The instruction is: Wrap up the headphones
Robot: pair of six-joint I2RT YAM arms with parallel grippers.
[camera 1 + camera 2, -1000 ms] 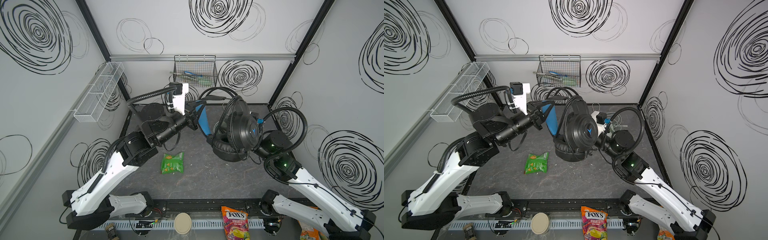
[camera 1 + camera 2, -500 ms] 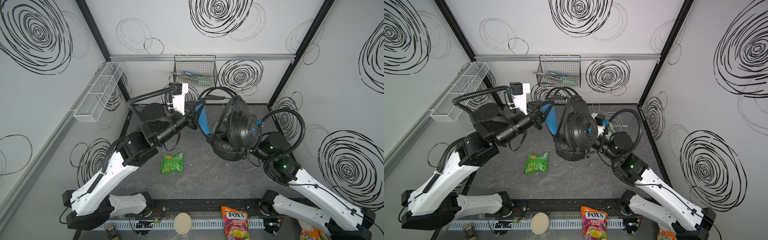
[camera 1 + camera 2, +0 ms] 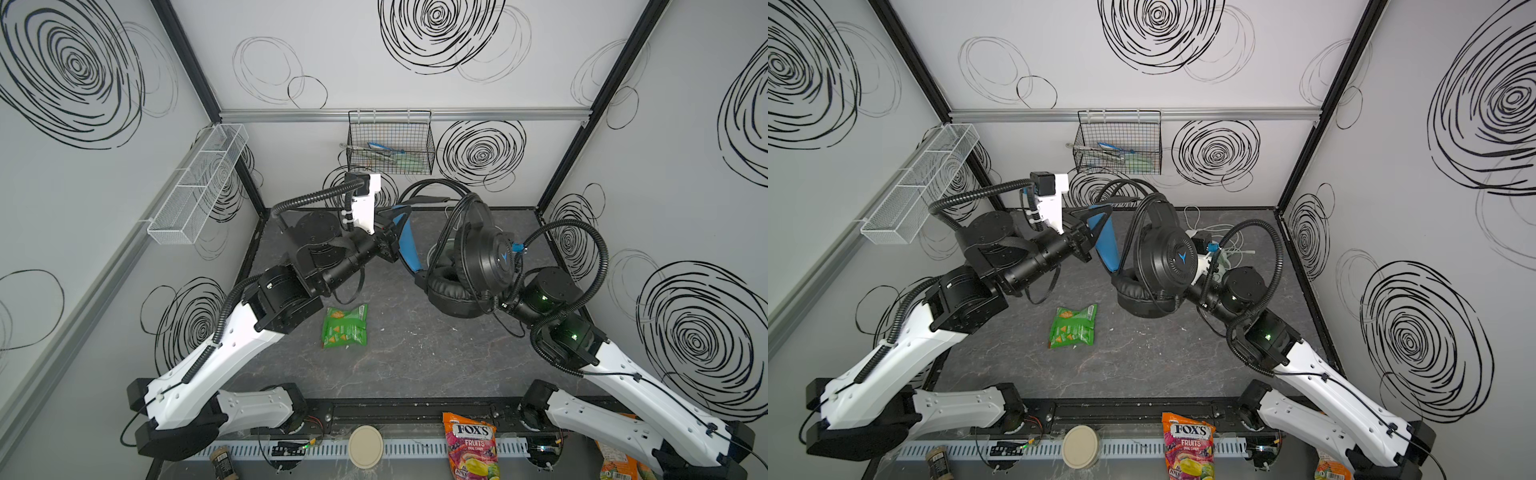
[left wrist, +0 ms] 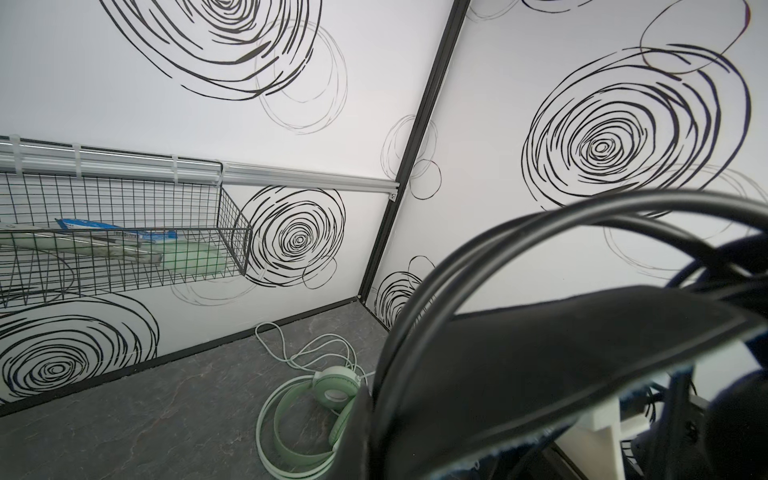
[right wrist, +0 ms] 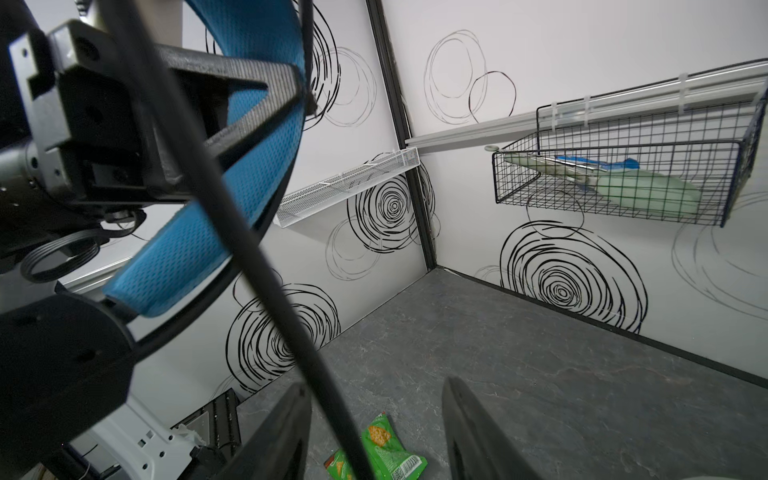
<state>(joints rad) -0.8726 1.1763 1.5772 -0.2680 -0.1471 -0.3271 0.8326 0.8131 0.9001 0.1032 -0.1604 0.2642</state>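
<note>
Below the wire basket (image 3: 390, 143), your left claw (image 5: 302, 97) clamps the black headphones (image 3: 484, 257) by their blue mesh band; right claw (image 5: 374, 386) gapes around the cable (image 5: 249, 249). Left wrist view reveals mint headphones (image 4: 336, 390) on the worktop (image 4: 145, 415).

layout over the bench (image 3: 415, 353)

the lifted headset (image 3: 484, 259) hangs over the bench, its band in the left claw (image 5: 297, 97) on its left. the snack packet (image 3: 345, 326) lies on the bench before it, leftward. the other headset (image 4: 336, 386) lies behind it, toward the back right corner.
</note>
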